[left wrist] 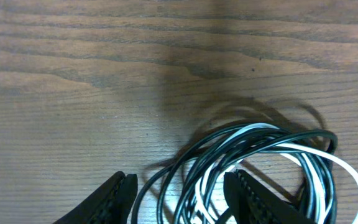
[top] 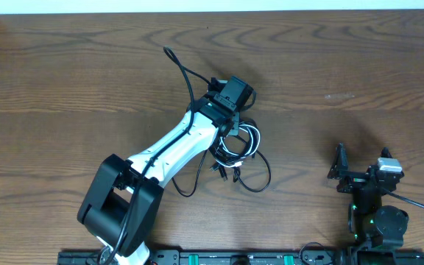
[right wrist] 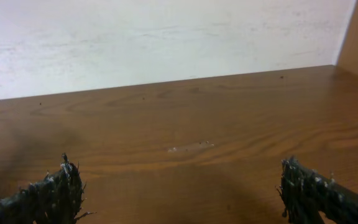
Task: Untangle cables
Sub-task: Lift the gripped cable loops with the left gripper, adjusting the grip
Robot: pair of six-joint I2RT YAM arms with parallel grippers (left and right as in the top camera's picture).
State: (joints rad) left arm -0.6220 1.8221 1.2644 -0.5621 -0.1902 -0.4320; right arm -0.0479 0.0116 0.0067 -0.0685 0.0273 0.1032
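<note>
Overhead, the thin black and white cables are lying in one tangled coil midway across the brown wood-grain table, partly under the white-and-black left arm, black tails looping toward the near edge. In the left wrist view, the black left gripper is standing jaws apart astride several strands, so a closure here is risking a pinch on more than one cord, dragging the coil and tightening the snarl. In the right wrist view, the black right gripper is hanging wide apart, empty, facing a pale plain wall, so nothing is pinning the bundle.
</note>
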